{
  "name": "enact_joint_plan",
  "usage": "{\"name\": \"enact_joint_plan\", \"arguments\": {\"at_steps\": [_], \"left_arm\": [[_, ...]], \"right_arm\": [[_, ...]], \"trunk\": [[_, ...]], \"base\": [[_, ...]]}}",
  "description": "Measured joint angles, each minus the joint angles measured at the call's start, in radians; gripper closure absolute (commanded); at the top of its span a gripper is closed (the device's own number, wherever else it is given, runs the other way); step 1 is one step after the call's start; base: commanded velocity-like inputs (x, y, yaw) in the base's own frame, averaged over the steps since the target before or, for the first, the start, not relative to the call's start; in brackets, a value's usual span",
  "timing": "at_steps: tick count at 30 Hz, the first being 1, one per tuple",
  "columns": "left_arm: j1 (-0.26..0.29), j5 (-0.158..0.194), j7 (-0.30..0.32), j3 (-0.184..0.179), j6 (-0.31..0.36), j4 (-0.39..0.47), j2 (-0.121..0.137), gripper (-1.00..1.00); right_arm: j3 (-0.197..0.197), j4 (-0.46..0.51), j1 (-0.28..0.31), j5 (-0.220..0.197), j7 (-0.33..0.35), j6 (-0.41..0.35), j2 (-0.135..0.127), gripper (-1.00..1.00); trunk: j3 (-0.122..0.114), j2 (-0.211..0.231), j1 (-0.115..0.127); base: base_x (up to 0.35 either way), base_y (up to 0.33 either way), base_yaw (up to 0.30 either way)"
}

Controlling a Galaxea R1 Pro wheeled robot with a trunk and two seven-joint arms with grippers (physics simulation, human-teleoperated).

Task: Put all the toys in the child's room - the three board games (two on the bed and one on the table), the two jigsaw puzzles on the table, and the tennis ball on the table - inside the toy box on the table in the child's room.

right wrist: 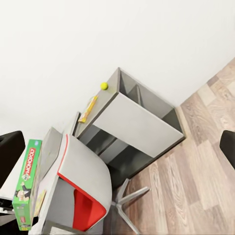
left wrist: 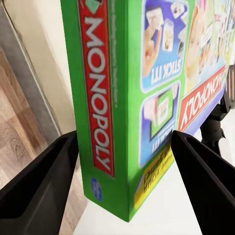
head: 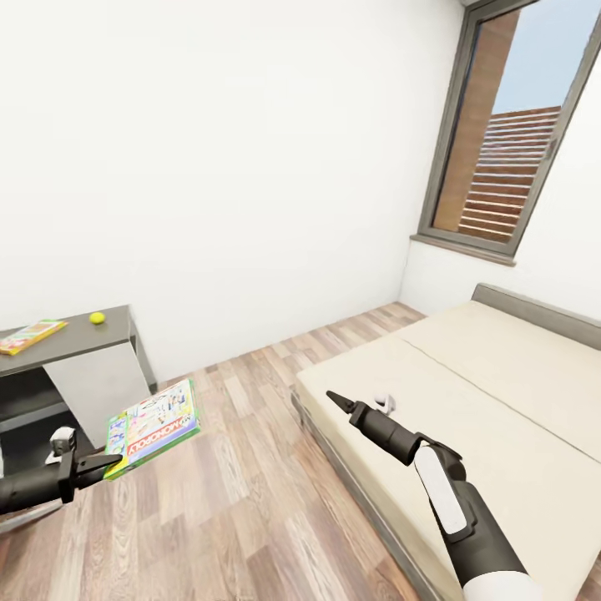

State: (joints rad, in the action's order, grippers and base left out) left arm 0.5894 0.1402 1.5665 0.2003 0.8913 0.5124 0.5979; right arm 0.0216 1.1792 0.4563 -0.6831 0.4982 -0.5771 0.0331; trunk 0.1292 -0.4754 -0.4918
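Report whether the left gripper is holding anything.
Holding: the left gripper jaws clamp a green Monopoly board game by its edge, off the floor.

bright, even daylight; soft shadows, slight blur up close.

The left gripper is clamped on a board game (held out level, low). The right arm reaches forward, its gripper spread wide, holding nothing.
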Motion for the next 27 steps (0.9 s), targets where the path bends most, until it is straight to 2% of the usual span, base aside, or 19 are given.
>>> {"name": "enact_joint_plan", "arguments": {"at_steps": [11,27], "left_arm": [[0.0,0.0,0.0,0.0,0.001,0.0,-0.001,1.0],[0.0,0.0,0.0,-0.001,0.0,0.0,-0.001,1.0]], "right_arm": [[-0.001,-0.001,0.0,0.0,-0.001,0.0,0.001,-1.0],[-0.001,0.0,0.0,0.0,-0.002,0.0,0.001,-1.0]], "trunk": [[-0.037,0.077,0.042],[-0.037,0.078,0.042]], "base": [[0.0,0.0,0.288],[0.0,0.0,0.288]]}}
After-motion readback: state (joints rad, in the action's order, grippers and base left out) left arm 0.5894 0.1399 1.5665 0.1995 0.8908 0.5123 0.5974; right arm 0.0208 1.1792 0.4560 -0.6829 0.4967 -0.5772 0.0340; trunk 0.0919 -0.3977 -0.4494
